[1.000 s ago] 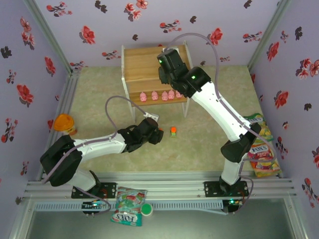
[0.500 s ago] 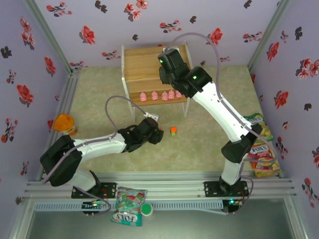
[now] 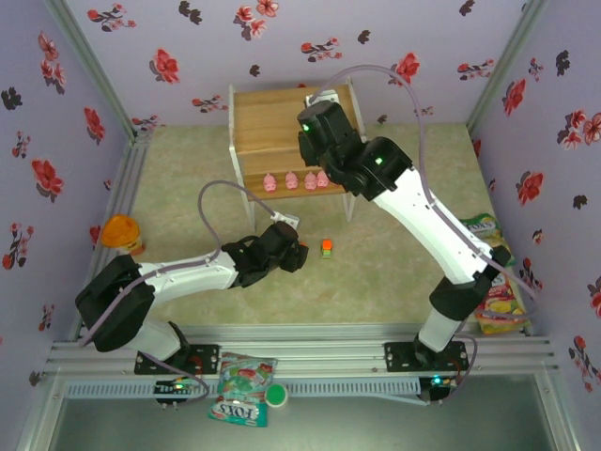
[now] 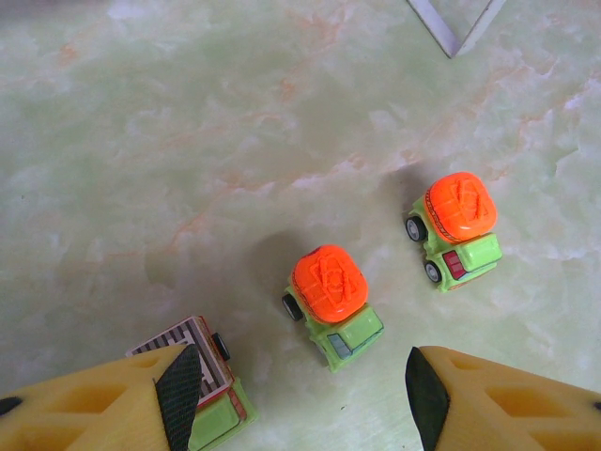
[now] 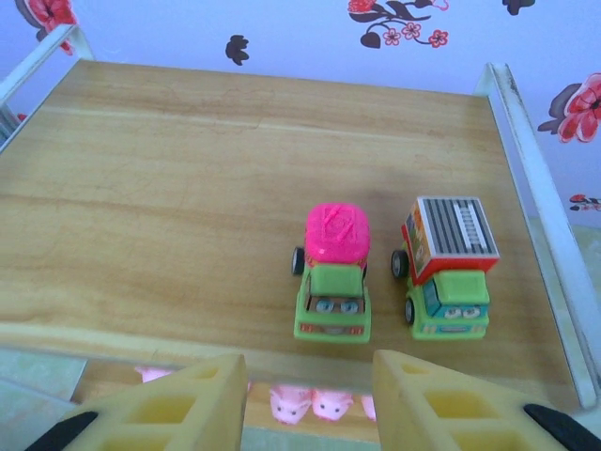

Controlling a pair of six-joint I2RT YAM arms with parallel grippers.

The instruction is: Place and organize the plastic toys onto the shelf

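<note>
The two-tier wooden shelf [image 3: 272, 127] stands at the back of the table. On its top board [image 5: 188, 207] a pink-topped car [image 5: 333, 272] and a grey-striped-topped car [image 5: 449, 266] sit side by side. Pink pigs [image 3: 293, 180] line the lower board, and some pigs [image 5: 310, 404] peek out under the top board's front edge. My right gripper [image 5: 310, 376] hovers open just in front of the two cars; over the shelf top it is [image 3: 315, 117]. On the table lie two orange-topped cars [image 4: 333, 301] [image 4: 454, 228] and a striped-topped car [image 4: 192, 376]. My left gripper [image 4: 296, 395] is open above them, its left finger beside the striped car.
An orange-lidded jar [image 3: 120, 230] stands at the left wall. FOX'S candy bags lie at the right [image 3: 493, 282] and on the front rail [image 3: 242, 385]. A white shelf leg [image 4: 455, 28] is just beyond the cars. Floral walls close in three sides.
The right arm's elbow and forearm have swung rightward while its gripper stays over the shelf top. The left arm and the cars on the table have not moved.
</note>
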